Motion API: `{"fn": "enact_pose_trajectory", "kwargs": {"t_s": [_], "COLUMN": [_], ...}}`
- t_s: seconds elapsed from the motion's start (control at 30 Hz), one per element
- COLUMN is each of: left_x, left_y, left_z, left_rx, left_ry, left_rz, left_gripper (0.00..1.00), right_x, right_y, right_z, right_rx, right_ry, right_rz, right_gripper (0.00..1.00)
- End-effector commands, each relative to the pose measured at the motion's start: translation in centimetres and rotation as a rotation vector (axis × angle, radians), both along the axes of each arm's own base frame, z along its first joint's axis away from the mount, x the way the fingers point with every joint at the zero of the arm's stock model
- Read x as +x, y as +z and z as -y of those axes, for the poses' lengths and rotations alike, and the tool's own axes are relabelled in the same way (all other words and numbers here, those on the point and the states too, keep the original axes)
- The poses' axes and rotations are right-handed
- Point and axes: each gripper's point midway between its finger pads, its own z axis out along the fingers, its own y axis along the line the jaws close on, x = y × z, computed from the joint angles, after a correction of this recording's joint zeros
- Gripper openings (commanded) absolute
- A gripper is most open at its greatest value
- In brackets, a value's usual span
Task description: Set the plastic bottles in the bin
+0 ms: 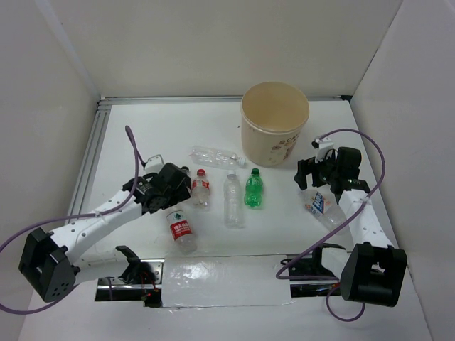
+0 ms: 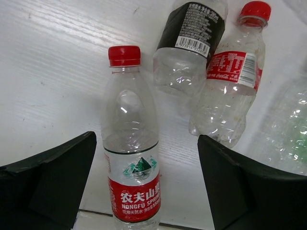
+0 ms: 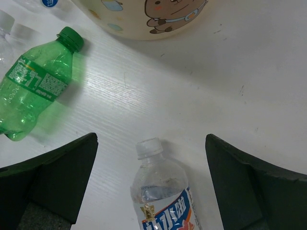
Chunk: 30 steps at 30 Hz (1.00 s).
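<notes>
Left claw [image 2: 144, 187] wide open, empty, above red-capped bottle [image 2: 129, 124] lying on surface [image 2: 48, 72]. Right claw [image 3: 151, 182] open, empty, over blue-labelled bottle [image 3: 160, 191]. Best lower straight, pinch mid-body, carry to bin [image 1: 274, 145].

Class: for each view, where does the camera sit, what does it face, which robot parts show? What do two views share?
Top: overhead behind the arms, facing table and bin; both arms show.
Left wrist: faces red-capped bottle; left tool shows.
Right wrist: faces blue-labelled bottle; right tool shows.
Shared: green bottle, top and right wrist.
</notes>
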Motion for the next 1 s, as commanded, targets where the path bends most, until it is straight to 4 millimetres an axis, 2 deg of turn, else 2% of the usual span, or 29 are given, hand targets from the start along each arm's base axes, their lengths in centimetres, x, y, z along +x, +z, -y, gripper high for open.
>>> {"fn": "enact_pose_trajectory", "kwargs": {"t_s": [0.0,0.1,0.13,0.17,0.23,0.27,0.33,0.4,0.43,0.5,0.6,0.67,0.7,0.73,0.77,0.83,0.87,0.9,0.97], "left_x": [-1.8,-2.8,-2.7,-2.5,-2.8,-2.4,-2.7,-3.0,-2.7,-2.7,-2.7,-2.3,-2.1,-1.6,-0.4,0.8,2.0,3.4,6.5], "left_y": [-2.0,-4.0,-4.7,-4.6,-6.1,-6.3,-7.3,-7.8,-7.5,-6.0,-1.8,2.5,4.4,7.9,10.5,14.4,17.2,20.3,23.6], "left_z": [-1.2,-1.7,-1.7,-1.5,-1.5,-0.9,-1.0,-0.9,-0.7,0.0,1.0,2.2,3.0,4.1,5.6,8.0,9.1,11.1,13.8], "left_rx": [0.020,0.025,0.024,0.016,0.038,0.020,0.035,0.052,0.045,0.033,0.011,-0.028,-0.048,-0.087,-0.141,-0.189,-0.217,-0.275,-0.241], "left_ry": [0.056,0.072,0.072,0.071,0.061,0.056,0.053,0.043,0.043,0.009,-0.072,-0.131,-0.180,-0.255,-0.305,-0.440,-0.458,-0.495,-0.551], "left_rz": [-0.058,-0.091,-0.090,-0.081,-0.115,-0.113,-0.146,-0.164,-0.156,-0.121,-0.053,0.017,0.061,0.140,0.237,0.366,0.453,0.571,0.698], "left_gripper": [1.00,1.00,0.98,0.98,0.97,0.95,0.83,0.66,0.50,0.35,0.11,0.02,0.00,0.00,0.00,0.00,0.00,0.00,0.02], "right_x": [0.8,0.8,0.8,0.8,0.8,1.0,1.0,1.0,1.0,1.3,1.4,1.3,0.7,1.2,1.1,1.1,0.8,0.8,0.2], "right_y": [1.4,1.2,1.2,1.2,1.2,1.3,1.1,0.8,0.8,1.2,1.1,0.7,-0.6,-0.3,-0.6,-1.5,-1.7,-2.0,-2.5], "right_z": [0.1,0.1,0.4,0.4,0.4,0.4,0.3,0.3,0.3,0.6,0.9,1.3,1.4,1.7,1.8,2.2,2.2,2.2,1.9], "right_rx": [0.002,0.001,0.008,0.008,0.008,0.007,0.014,0.016,0.016,-0.013,-0.077,-0.116,-0.133,-0.154,-0.157,-0.174,-0.171,-0.168,-0.156], "right_ry": [-0.004,-0.004,-0.018,-0.018,-0.018,-0.018,-0.011,-0.011,-0.011,-0.003,0.055,0.086,0.124,0.128,0.141,0.146,0.147,0.149,0.156], "right_rz": [0.038,0.040,0.037,0.037,0.037,0.046,0.036,0.027,0.027,0.046,0.023,-0.013,-0.080,-0.087,-0.111,-0.158,-0.171,-0.182,-0.192], "right_gripper": [1.00,1.00,1.00,1.00,1.00,1.00,1.00,1.00,1.00,1.00,1.00,1.00,1.00,1.00,1.00,1.00,1.00,1.00,1.00]}}
